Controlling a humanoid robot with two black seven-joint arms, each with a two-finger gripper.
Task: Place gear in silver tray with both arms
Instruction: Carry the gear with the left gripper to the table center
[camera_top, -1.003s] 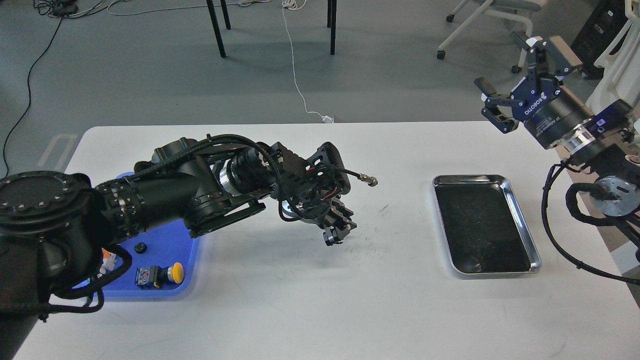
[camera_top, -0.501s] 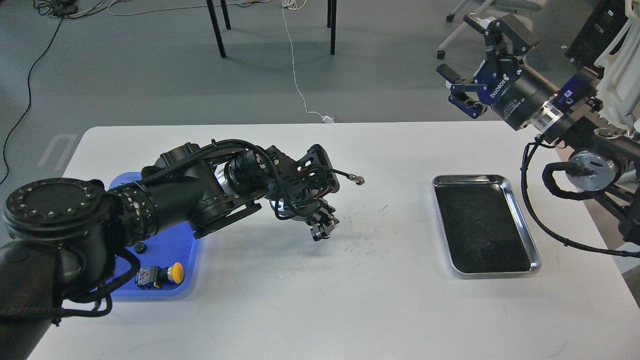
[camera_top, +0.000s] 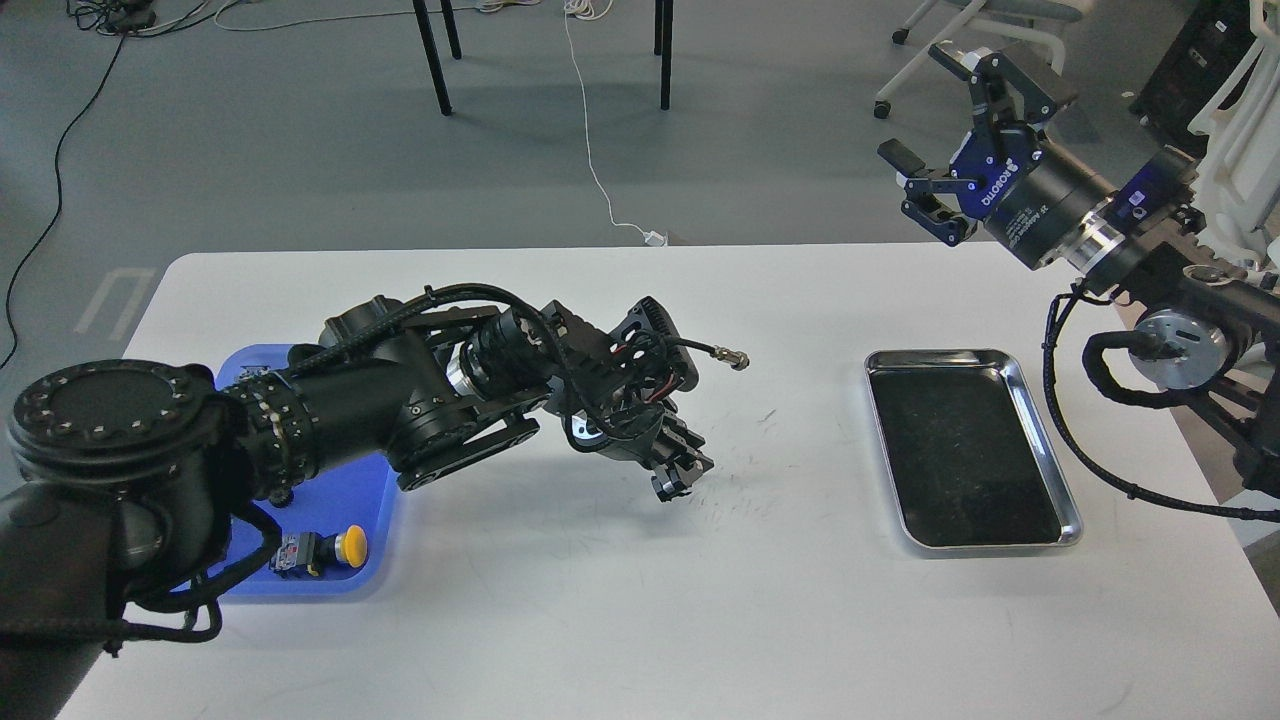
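Note:
The silver tray (camera_top: 941, 356) lies on the right part of the white table, its dark floor bare. My left gripper (camera_top: 678, 474) hangs low over the table's middle, well left of the tray. Its fingers are close together on a small dark round part, the gear (camera_top: 661, 488), at their tips. My right gripper (camera_top: 920, 105) is open and empty, raised high beyond the table's far right edge, above and behind the tray.
A blue plastic tray (camera_top: 350, 510) sits at the left, partly under my left arm, holding a yellow-capped button (camera_top: 322, 551) and a small black part (camera_top: 280, 496). A cable plug (camera_top: 737, 361) sticks out from my left wrist. Chairs and cables are on the floor behind.
My left gripper drew back left, then moved right and down again with the gear. My right gripper moved to the left, then stayed still.

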